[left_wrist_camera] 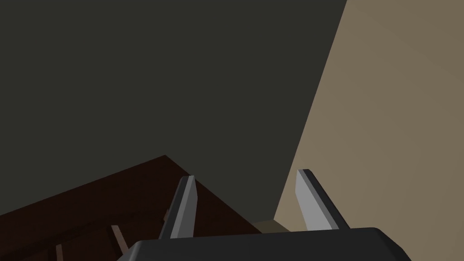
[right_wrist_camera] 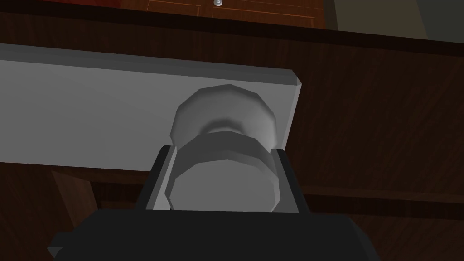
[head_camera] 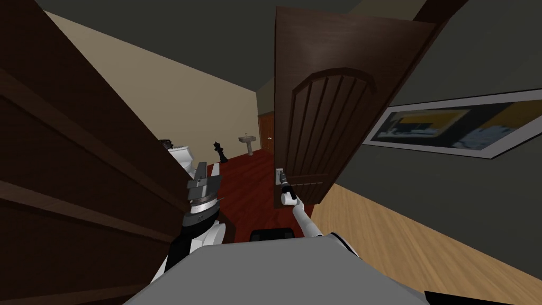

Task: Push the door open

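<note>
R gripper (right_wrist_camera: 223, 152) clamped tight on knob (right_wrist_camera: 224, 188), prob. for leverage to swing door (head_camera: 317, 122), which is partly open. L gripper (left_wrist_camera: 247, 181) spread wide, empty, held clear.

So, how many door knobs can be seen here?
2. One grey knob is clamped in the right pincer on the near dark door; a small knob is on the far reddish door. The near door's far face is hidden.
</note>
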You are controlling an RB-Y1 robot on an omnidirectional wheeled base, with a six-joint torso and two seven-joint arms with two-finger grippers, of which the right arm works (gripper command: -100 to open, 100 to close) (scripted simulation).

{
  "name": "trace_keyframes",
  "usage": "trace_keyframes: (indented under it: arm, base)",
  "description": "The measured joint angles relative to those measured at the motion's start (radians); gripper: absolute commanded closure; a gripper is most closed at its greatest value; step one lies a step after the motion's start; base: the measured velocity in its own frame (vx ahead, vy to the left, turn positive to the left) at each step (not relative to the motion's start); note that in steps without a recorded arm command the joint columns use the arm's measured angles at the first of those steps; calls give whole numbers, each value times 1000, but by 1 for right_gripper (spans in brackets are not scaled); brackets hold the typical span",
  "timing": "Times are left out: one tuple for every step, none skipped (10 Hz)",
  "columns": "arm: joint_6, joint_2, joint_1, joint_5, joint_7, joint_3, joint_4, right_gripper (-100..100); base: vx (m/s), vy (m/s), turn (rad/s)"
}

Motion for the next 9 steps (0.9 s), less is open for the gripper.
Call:
trace_keyframes:
  arm:
    - [-5, -12, -12, 5, -6, 0, 24, 100]
    - [-11, -22, -11, 9, -7, -7, 26, 100]
    - [-18, -38, -28, 11, -10, -20, 42, -100]
    - [-21, -44, -34, 27, -23, -18, 48, -100]
    - [-20, -52, -39, 42, -41, -18, 54, -100]
    - [-19, -57, -41, 58, -57, -20, 57, -100]
    - [-19, -60, -46, 75, -74, -20, 63, -100]
    - [-19, -63, -50, 91, -90, -20, 69, -100]
    - [-21, -64, -55, 109, -108, -20, 76, -100]
  base:
    - [93, -72, -93]
    - [123, -102, -99]
    - [51, -85, -109]
    - [-37, -71, -145]
    - [-51, -65, -115]
    - [-37, -60, -95]
    - [-28, -51, -80]
    - [-26, -48, -102]
    - [-30, -49, -103]
